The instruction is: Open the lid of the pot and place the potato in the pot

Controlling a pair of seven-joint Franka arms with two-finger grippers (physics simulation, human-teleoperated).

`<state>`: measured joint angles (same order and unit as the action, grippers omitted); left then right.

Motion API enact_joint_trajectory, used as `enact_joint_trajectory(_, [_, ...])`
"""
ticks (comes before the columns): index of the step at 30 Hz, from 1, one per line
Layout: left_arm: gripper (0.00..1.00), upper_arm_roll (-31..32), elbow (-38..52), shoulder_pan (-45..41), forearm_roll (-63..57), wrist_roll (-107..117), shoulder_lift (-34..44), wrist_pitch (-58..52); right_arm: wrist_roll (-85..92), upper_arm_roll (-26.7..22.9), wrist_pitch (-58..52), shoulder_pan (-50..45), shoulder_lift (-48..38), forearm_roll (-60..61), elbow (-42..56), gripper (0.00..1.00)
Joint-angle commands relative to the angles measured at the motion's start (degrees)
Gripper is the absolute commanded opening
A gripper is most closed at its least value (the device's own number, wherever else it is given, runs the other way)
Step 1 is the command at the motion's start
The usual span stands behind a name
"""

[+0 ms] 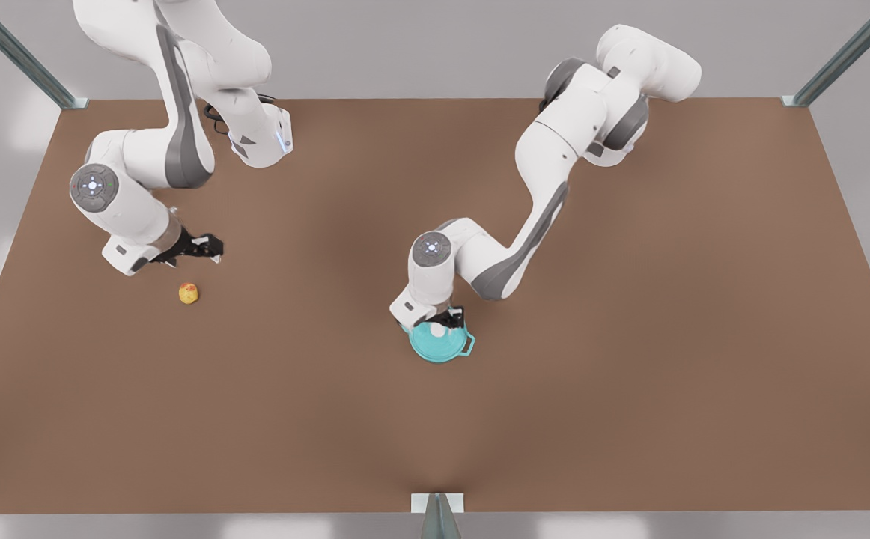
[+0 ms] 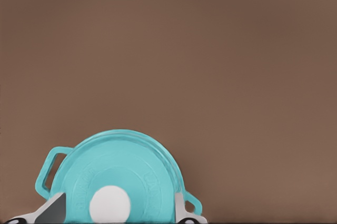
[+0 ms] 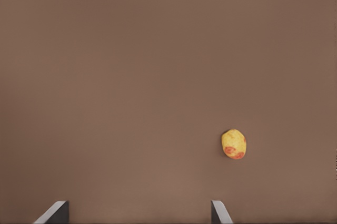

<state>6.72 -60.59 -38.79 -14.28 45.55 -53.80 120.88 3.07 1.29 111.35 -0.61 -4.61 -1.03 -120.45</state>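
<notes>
Count: two white robot arms, one small round teal pot (image 1: 441,346), one flat round teal pot lid (image 2: 122,175), one small yellow potato with reddish-orange patches (image 1: 189,293), all on a plain brown table (image 1: 630,374).
Pot: near the table's middle, closed by the pot lid; inside hidden; two loop handles seen from the left wrist.
Potato: bare on the table, well apart from the pot, toward the front view's left.
Left gripper (image 1: 446,320): directly over the lid, fingers spread wide either side of the white knob (image 2: 109,204), not touching it.
Right gripper (image 1: 207,247): well above the table, not yet at the potato, fingers spread apart, holding nothing.
Wrist views: lid's raised rings and lettering; potato's patches (image 3: 234,144).
</notes>
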Motion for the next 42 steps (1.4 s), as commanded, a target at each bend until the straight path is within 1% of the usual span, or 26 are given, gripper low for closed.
enact_joint_trajectory(1, [1.0, -0.04, -0.59, -0.41, -1.54, 7.28, 0.01, -2.22, -1.23, -0.24, -3.86, 3.07, 0.03, 0.95, 0.74, 1.0])
enact_joint_trajectory(2, [1.0, -0.04, -0.59, -0.32, -1.63, 6.4, -0.16, -2.22, -1.05, -0.41, -2.46, 3.25, 0.91, 1.3, 0.56, 1.0])
enact_joint_trajectory(3, [1.0, -0.13, -0.59, -0.23, -1.81, 5.43, -0.69, -2.14, -1.14, -0.5, 1.93, 3.25, 2.84, 1.39, 0.04, 1.0])
enact_joint_trajectory(5, [1.0, -0.48, -0.5, -0.06, -1.54, 5.17, -2.71, -0.64, -1.4, -0.59, 6.32, 3.86, 4.34, 1.39, -1.98, 1.0])
enact_joint_trajectory(6, [1.0, -0.57, -0.5, -0.06, -1.54, 4.9, -2.8, -0.64, -1.93, -0.59, 12.91, 3.86, 3.9, 1.39, -6.19, 1.0])
enact_joint_trajectory(7, [1.0, -0.57, -0.5, 0.29, -1.63, 4.2, -2.8, -0.64, -3.25, -0.5, 16.17, 3.78, 3.81, 1.39, -8.05, 1.0])
enact_joint_trajectory(11, [1.0, -0.48, -0.5, 0.3, -1.46, 4.81, -2.45, -0.73, -2.46, -0.41, 22.5, 3.78, 5.92, 0.95, -10.95, 1.0])
enact_joint_trajectory(15, [1.0, -0.48, -0.59, 0.29, -1.72, 4.81, -2.54, -0.73, -0.79, -0.41, 26.72, 3.51, 10.58, 0.42, -10.34, 1.0])
enact_joint_trajectory(16, [0.95, -0.48, -0.59, 0.21, -1.63, 4.81, -2.62, -0.73, -0.61, -0.06, 27.24, 3.42, 11.55, 0.42, -10.16, 1.0])
enact_joint_trajectory(17, [0.86, -0.48, -0.59, 0.21, -1.54, 4.9, -2.62, -0.73, 2.02, 0.03, 28.21, 2.73, 12.42, 0.42, -9.98, 1.0])
enact_joint_trajectory(18, [0.76, -0.48, -0.59, 0.21, -1.46, 4.9, -2.53, -0.73, 2.29, 0.03, 29.18, 2.46, 13.48, 0.42, -9.55, 1.0])
enact_joint_trajectory(20, [0.49, -0.48, -0.5, 0.21, -1.46, 4.9, -2.45, -0.82, 5.45, 0.03, 29.36, 2.55, 14.97, -1.06, -9.19, 1.0])
enact_joint_trajectory(21, [0.43, -0.48, -0.5, 0.3, -1.46, 4.81, -2.45, -0.82, 5.63, 0.03, 29.45, 2.81, 15.15, -1.95, -9.02, 1.0])
enact_joint_trajectory(23, [0.39, -0.48, -0.5, 0.3, -1.54, 4.64, -2.36, -1.17, 7.21, -0.06, 30.41, 3.16, 15.68, -1.95, -9.1, 1.0])
enact_joint_trajectory(25, [0.39, -0.57, -0.41, 0.56, -1.46, 4.29, -2.09, -1.52, 8.62, -0.41, 30.41, 4.04, 16.91, -1.95, -9.46, 1.0])
enact_joint_trajectory(28, [0.39, -0.57, 0.21, 2.4, -1.02, 2.88, -1.31, -1.78, 11.43, -0.5, 30.41, 4.57, 17.79, -1.95, -9.54, 1.0])
enact_joint_trajectory(30, [0.39, 0.05, 1.0, 6.08, -0.67, -1.32, -0.51, -5.03, 13.1, -0.67, 30.41, 4.66, 18.05, -1.95, -9.98, 1.0])
enact_joint_trajectory(31, [0.39, 0.14, 1.0, 9.34, 1.62, -7.2, 0.1, -6.26, 13.71, -1.38, 30.41, 4.66, 17.88, -1.95, -10.42, 1.0])
enact_joint_trajectory(33, [0.39, 2.24, 0.91, 19.8, 1.8, -22.16, -0.07, -6.71, 16.79, -3.14, 30.41, 4.74, 17.79, -1.95, -11.21, 1.0])
enact_joint_trajectory(34, [0.39, 2.51, 0.82, 22.97, 1.8, -28.66, -0.69, -6.71, 17.32, -3.49, 30.41, 5.8, 17.79, -2.04, -11.39, 1.0])
enact_joint_trajectory(38, [0.4, 2.33, 0.47, 24.91, 3.64, -30.43, -7.02, 2.43, 19.51, -3.49, 30.5, 6.32, 18.05, -2.04, -12.18, 1.0])
enact_joint_trajectory(39, [0.41, 2.33, 0.47, 24.9, 3.55, -30.52, -7.28, 2.52, 20.57, -3.49, 30.5, 7.29, 18.32, -2.04, -12.18, 1.0])
enact_joint_trajectory(40, [0.81, 2.25, 0.56, 24.9, 3.38, -30.61, -7.28, 2.7, 20.66, -3.49, 30.5, 7.47, 19.11, -2.04, -12.18, 1.0])
enact_joint_trajectory(41, [1.0, 2.33, 0.56, 24.9, 3.38, -31.31, -7.28, 2.79, 20.66, -3.49, 30.5, 7.73, 19.81, -2.04, -12.18, 1.0])
enact_joint_trajectory(42, [1.0, 2.25, 0.64, 24.9, 3.29, -32.09, -7.11, 2.7, 20.75, -3.49, 30.5, 7.91, 20.51, -2.04, -12.18, 1.0])
